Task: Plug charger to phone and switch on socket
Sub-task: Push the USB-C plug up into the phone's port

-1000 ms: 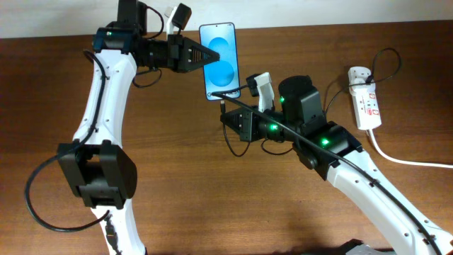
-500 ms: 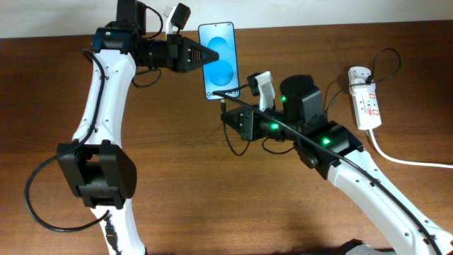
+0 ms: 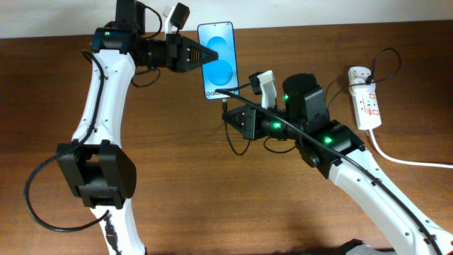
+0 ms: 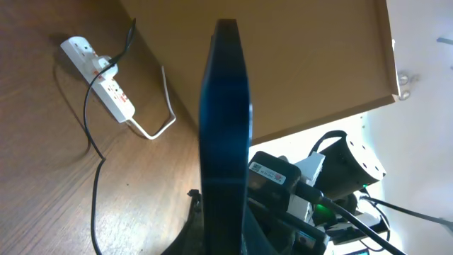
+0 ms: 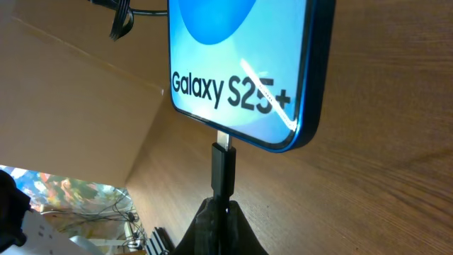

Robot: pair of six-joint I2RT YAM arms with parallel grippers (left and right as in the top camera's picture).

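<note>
Overhead: left gripper (image 3: 205,54) clamped on the phone (image 3: 219,67) from its side edge. Right gripper (image 3: 226,110) sits just under the phone's bottom end. Socket (image 3: 366,106) lies well behind it, a charger plugged into it.
Left wrist: phone edge-on between the fingers.
Right wrist: fingers pinched on the plug (image 5: 224,170), metal tip at the port, part still bare.
Judged: insertion nearly done. Seating and switching remain.

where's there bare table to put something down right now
Widest bare wood lies low in the middle, between the left arm and right arm. A smaller patch sits up top, between the phone and the socket. Crowded: around the phone, where the left claw and right claw close in.
</note>
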